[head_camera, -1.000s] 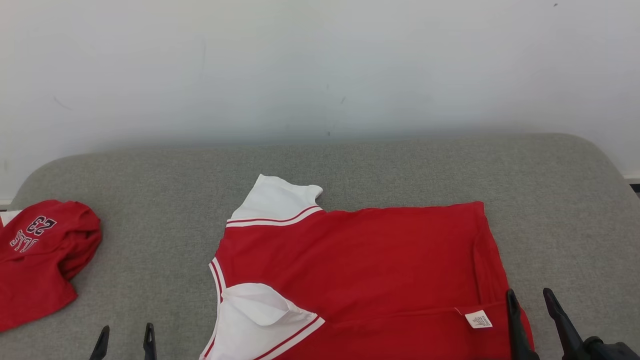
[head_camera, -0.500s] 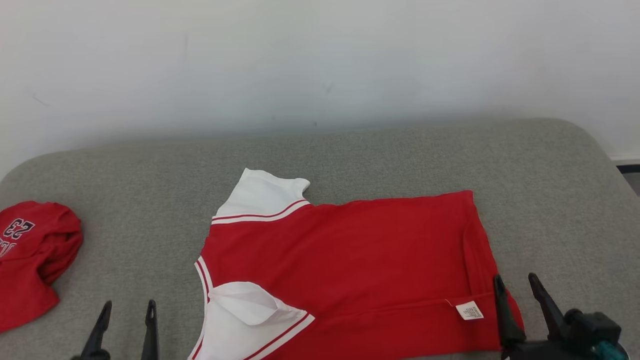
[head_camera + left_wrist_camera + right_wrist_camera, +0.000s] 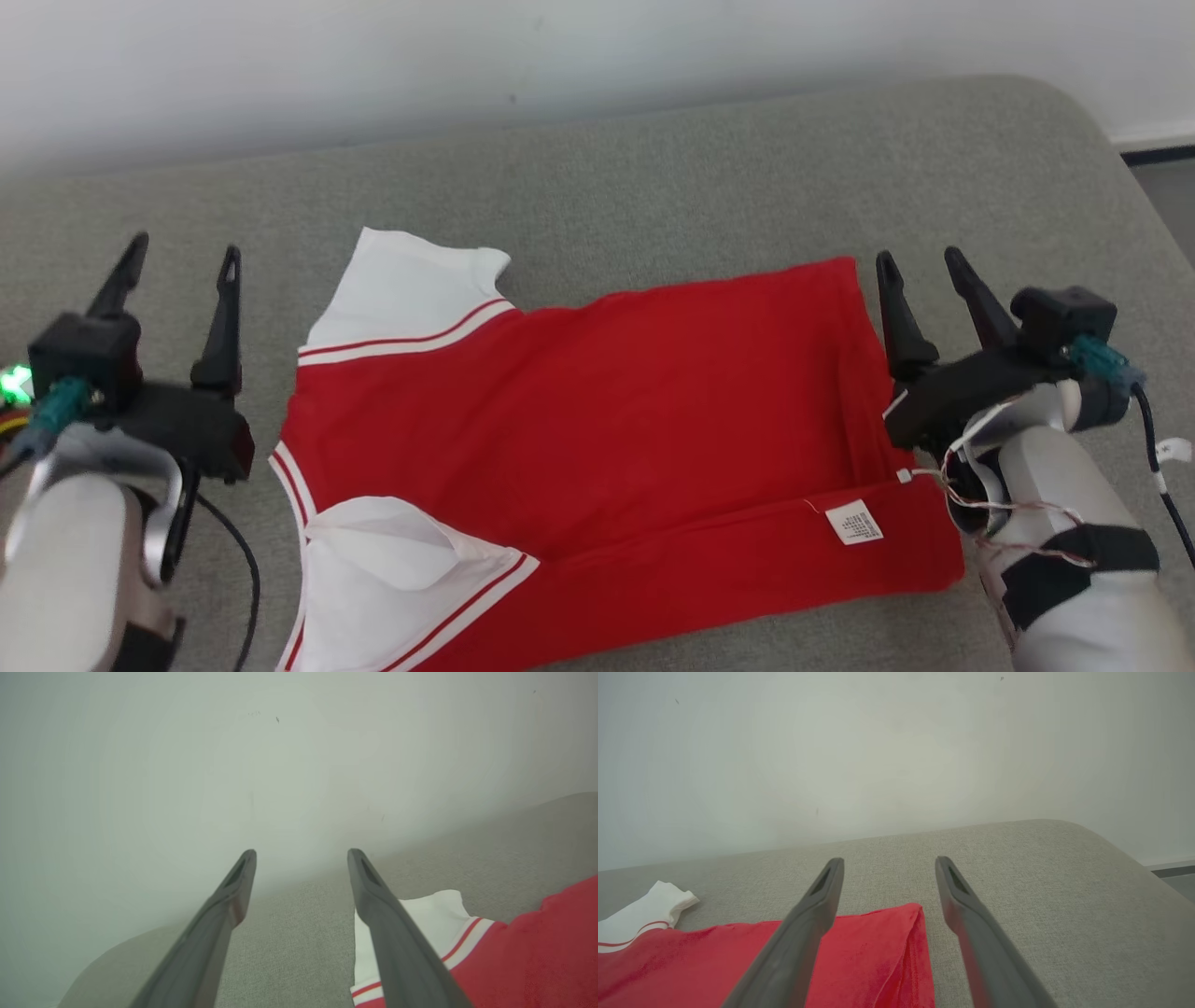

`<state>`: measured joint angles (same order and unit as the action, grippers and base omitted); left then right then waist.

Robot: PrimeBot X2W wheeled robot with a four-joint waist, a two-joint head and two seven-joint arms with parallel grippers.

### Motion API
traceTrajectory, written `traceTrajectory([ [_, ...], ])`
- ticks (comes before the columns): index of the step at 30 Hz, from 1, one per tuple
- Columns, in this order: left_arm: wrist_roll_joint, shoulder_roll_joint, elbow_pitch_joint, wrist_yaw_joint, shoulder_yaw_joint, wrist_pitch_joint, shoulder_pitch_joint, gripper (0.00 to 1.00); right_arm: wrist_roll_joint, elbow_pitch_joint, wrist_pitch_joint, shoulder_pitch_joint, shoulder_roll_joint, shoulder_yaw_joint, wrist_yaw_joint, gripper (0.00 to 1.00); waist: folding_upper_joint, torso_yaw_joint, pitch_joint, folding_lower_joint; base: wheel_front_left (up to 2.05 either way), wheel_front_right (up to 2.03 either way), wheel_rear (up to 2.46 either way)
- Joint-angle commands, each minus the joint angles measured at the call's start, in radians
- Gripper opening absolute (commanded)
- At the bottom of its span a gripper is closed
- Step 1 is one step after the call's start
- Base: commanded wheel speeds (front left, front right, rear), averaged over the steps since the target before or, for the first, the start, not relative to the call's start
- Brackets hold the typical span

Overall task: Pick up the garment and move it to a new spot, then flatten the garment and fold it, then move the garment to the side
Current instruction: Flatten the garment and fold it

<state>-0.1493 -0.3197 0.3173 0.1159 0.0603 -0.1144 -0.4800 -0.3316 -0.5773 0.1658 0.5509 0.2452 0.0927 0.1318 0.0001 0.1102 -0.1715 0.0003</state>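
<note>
The garment [image 3: 607, 420] is a red T-shirt with white sleeves and striped trim, lying spread on the grey cushion, its near edge folded up with a white label [image 3: 854, 521] showing. My left gripper [image 3: 180, 257] hovers open just left of the far white sleeve [image 3: 401, 280], nothing between its fingers. My right gripper [image 3: 920, 257] hovers open at the shirt's far right hem corner. In the left wrist view the sleeve [image 3: 434, 914] lies right of the open gripper [image 3: 301, 854]. Under the open gripper [image 3: 888, 861] in the right wrist view lies the red hem corner [image 3: 896, 942].
The grey upholstered surface [image 3: 653, 159] runs back to a pale wall [image 3: 373, 56]; its rounded right corner [image 3: 1074, 112] drops to dark floor [image 3: 1158, 154]. Cables hang from both wrists.
The head camera has tilted down, so the whole scene shifted and the second red garment at the left left the picture. Both open grippers have reached forward to either side of the shirt.
</note>
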Motion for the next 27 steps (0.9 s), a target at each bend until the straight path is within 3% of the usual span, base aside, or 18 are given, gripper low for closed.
traceTrajectory([
  [1, -0.005, -0.019, 0.023, 0.006, 0.016, 0.021, -0.068, 1.0, -0.003, -0.042, -0.005, 0.06, -0.004, 0.021, -0.002, 1.0, -0.0001, 0.078, -0.123, -0.0003, 0.0, 0.0, 0.0],
  [12, -0.095, -0.09, 0.245, 0.014, 0.13, 0.159, -0.361, 1.0, -0.06, -0.271, 0.009, 0.308, -0.043, 0.15, -0.002, 1.0, -0.0001, 0.154, -0.253, -0.0003, 0.0, 0.0, 0.0],
  [27, -0.171, -0.144, 0.489, 0.014, 0.224, 0.192, -0.466, 1.0, -0.163, -0.422, 0.042, 0.435, -0.101, 0.287, -0.002, 1.0, -0.0001, 0.213, -0.301, -0.0003, 0.0, 0.0, 0.0],
])
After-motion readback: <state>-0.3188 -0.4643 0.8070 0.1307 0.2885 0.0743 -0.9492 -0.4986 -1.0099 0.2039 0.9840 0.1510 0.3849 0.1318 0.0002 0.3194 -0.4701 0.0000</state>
